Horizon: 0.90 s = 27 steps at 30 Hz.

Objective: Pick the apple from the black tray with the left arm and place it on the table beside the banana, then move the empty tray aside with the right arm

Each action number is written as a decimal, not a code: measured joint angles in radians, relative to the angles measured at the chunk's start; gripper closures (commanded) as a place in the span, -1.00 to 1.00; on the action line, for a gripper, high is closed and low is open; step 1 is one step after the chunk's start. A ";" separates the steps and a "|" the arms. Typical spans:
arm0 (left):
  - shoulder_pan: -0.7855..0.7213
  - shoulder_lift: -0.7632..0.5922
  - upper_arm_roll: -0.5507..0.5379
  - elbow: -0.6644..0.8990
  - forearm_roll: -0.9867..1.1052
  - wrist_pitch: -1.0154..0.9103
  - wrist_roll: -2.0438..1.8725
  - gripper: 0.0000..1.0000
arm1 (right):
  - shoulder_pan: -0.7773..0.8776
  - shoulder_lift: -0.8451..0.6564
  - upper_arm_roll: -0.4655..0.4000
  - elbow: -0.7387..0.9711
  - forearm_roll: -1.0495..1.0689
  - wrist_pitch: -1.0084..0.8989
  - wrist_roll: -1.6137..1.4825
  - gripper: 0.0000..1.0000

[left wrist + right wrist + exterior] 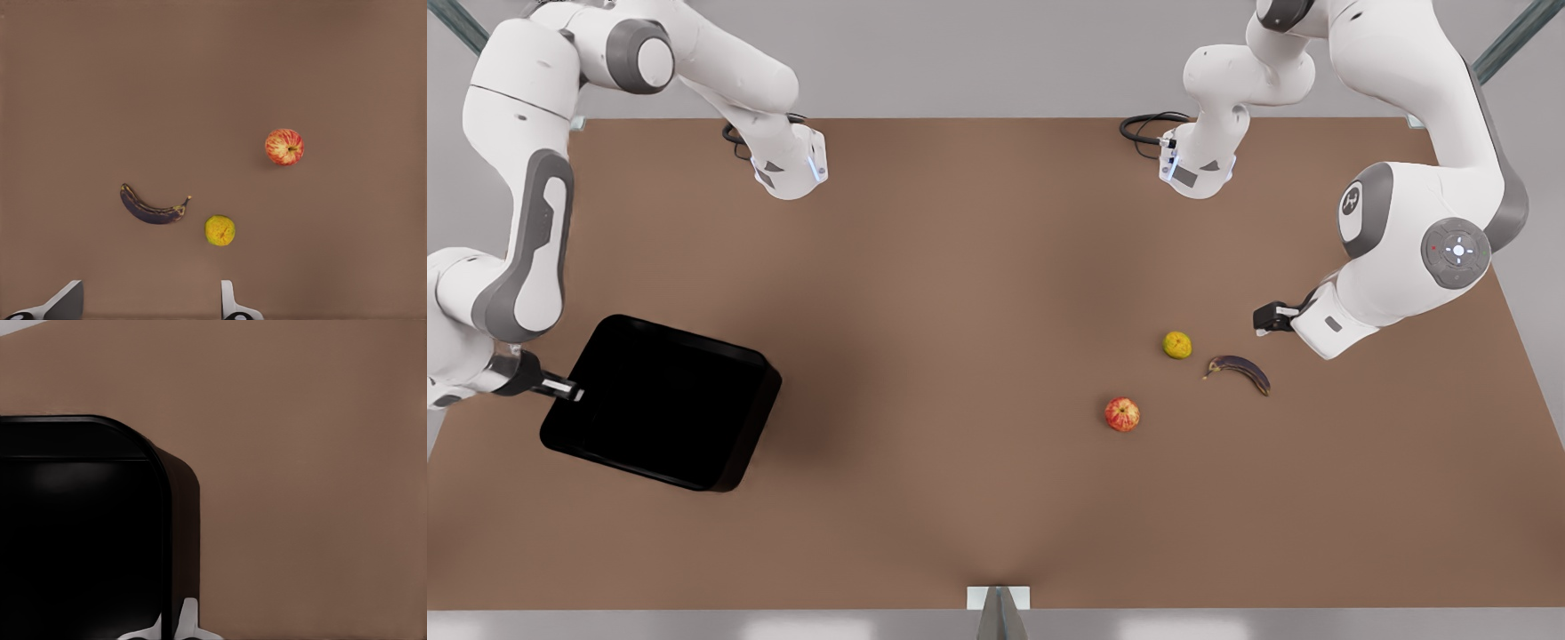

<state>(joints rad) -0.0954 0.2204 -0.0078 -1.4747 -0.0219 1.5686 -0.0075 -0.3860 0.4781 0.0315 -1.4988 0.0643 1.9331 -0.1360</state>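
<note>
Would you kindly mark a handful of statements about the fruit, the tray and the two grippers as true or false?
1. The apple lies on the table, not in the black tray. True.
2. The apple touches the banana. False: they lie apart.
3. The right gripper has its fingers astride the tray's wall. True.
4. The left gripper holds the small yellow-green fruit. False: it is open and holds nothing; that fruit lies on the table.
5. The tray holds a fruit. False: it is empty.
</note>
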 measured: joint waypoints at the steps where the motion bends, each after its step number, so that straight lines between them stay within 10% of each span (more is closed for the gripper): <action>1: 0.000 0.000 0.000 0.000 0.000 0.000 -0.001 -1.00 | -0.016 0.030 0.001 0.007 0.010 -0.006 -0.038 1.00; 21: 0.000 0.000 0.000 0.000 0.002 0.000 -0.014 -1.00 | 0.007 0.386 0.004 0.172 0.058 0.100 -0.479 1.00; 22: 0.000 0.000 0.000 0.000 0.002 0.000 -0.014 -1.00 | 0.007 0.390 0.004 0.175 0.057 0.104 -0.490 0.60; 23: -0.001 0.000 0.000 0.000 0.002 0.000 -0.014 -1.00 | 0.007 0.392 0.004 0.176 0.053 0.109 -0.498 -0.53; 24: -0.001 0.000 0.000 0.000 0.002 0.000 -0.015 -1.00 | 0.007 0.393 0.004 0.177 0.048 0.113 -0.504 -1.00; 27: -0.001 0.000 0.000 0.000 0.003 0.000 -0.015 -1.00 | 0.006 0.394 0.004 0.176 0.022 0.129 -0.509 -1.00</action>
<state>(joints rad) -0.0967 0.2205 -0.0076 -1.4746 -0.0193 1.5681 -0.0229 -0.3802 0.8725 0.0357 -1.3227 0.0868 2.0625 -0.6447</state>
